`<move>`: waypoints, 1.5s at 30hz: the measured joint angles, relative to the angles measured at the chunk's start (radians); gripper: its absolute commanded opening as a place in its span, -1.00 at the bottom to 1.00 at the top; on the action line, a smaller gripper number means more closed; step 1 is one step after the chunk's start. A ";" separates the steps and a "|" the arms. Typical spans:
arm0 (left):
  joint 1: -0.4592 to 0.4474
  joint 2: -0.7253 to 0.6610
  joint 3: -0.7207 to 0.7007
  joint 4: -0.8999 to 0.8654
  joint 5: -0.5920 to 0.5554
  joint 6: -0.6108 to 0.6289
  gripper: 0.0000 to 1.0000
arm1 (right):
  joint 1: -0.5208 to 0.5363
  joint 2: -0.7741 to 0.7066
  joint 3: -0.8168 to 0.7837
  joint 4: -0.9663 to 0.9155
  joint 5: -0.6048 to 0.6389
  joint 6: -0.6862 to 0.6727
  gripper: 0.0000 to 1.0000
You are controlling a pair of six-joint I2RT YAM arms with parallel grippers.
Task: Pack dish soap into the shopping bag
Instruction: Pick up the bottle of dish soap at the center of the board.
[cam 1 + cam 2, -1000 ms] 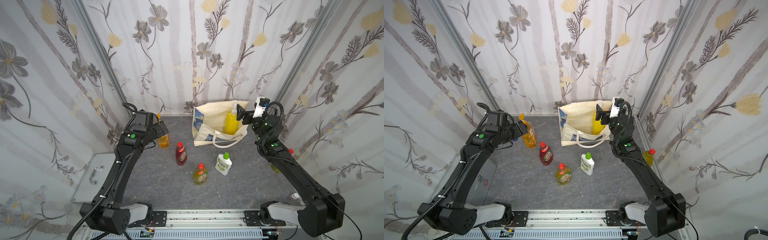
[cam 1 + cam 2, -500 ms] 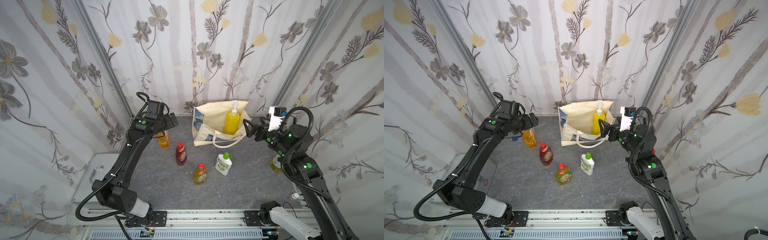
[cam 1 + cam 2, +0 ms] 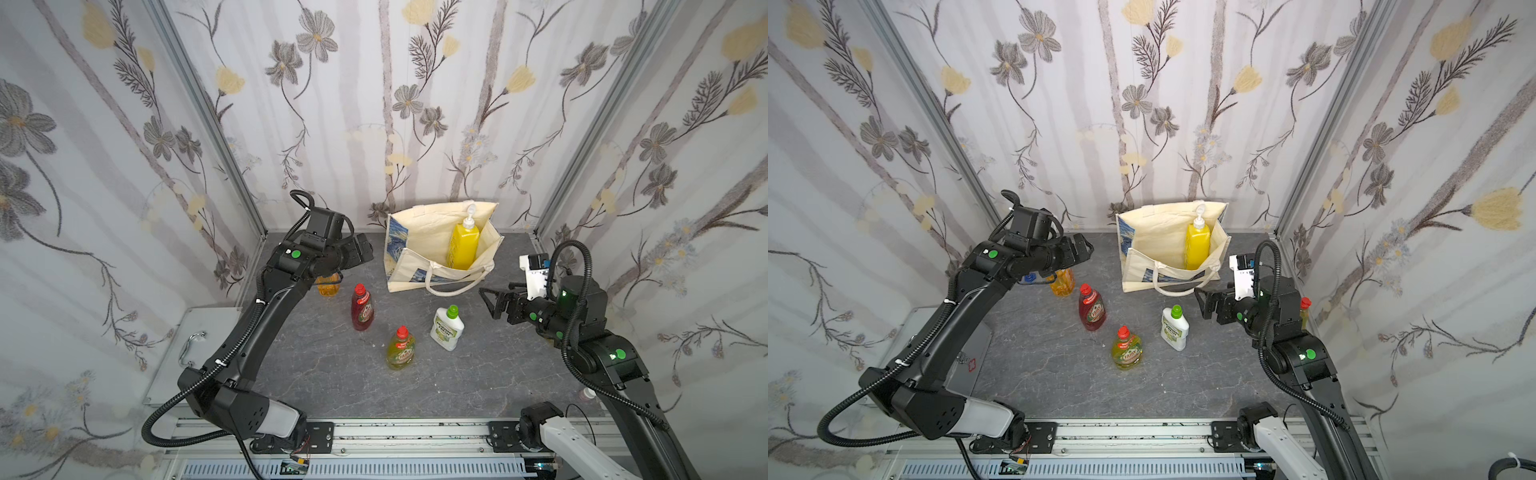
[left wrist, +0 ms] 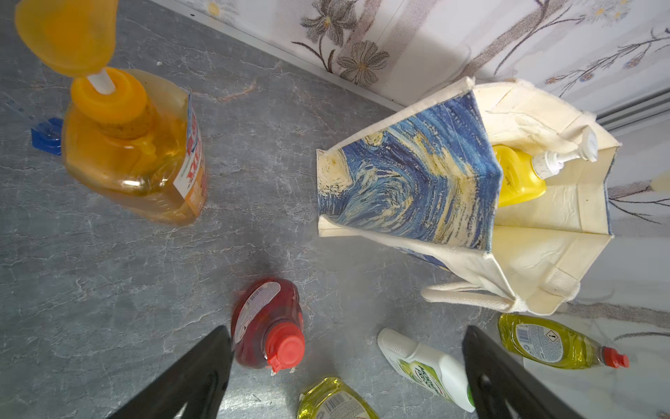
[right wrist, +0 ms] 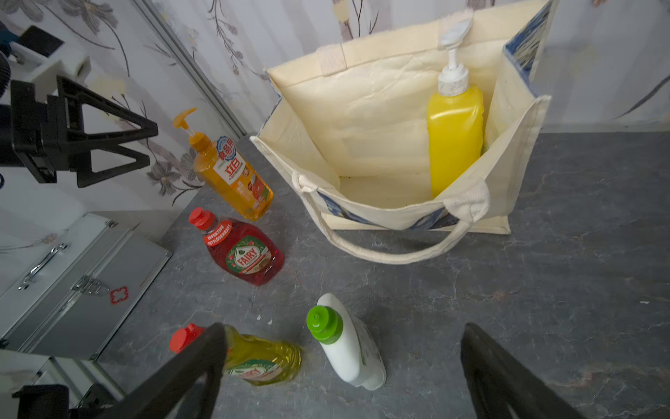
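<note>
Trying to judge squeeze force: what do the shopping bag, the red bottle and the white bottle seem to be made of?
The shopping bag looks like matte woven canvas: creased walls, stitched hems, webbing handles. The red bottle seems to be clear glossy plastic: red liquid shows through it. The white bottle looks like opaque smooth plastic with a slight sheen.

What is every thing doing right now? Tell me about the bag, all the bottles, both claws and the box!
bag, standing open, one bottle inside
yellow bottle, upright in the bag
orange bottle, standing outside the bag
red bottle, standing outside
middle yellow-green bottle, standing outside
white bottle, standing outside
right-side yellow-green bottle, outside
left gripper, open, empty
right gripper, open, empty
case, shut
</note>
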 measured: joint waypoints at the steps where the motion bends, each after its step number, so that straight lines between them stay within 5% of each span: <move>1: 0.000 -0.010 -0.002 -0.011 0.000 0.000 1.00 | 0.002 0.006 -0.012 -0.015 -0.017 -0.002 0.97; 26: -0.034 -0.082 -0.004 -0.331 0.341 0.013 1.00 | 0.209 0.417 0.019 -0.050 0.013 -0.193 0.73; 45: -0.053 -0.050 0.059 -0.367 0.353 0.061 1.00 | 0.270 0.616 0.030 0.009 0.103 -0.208 0.23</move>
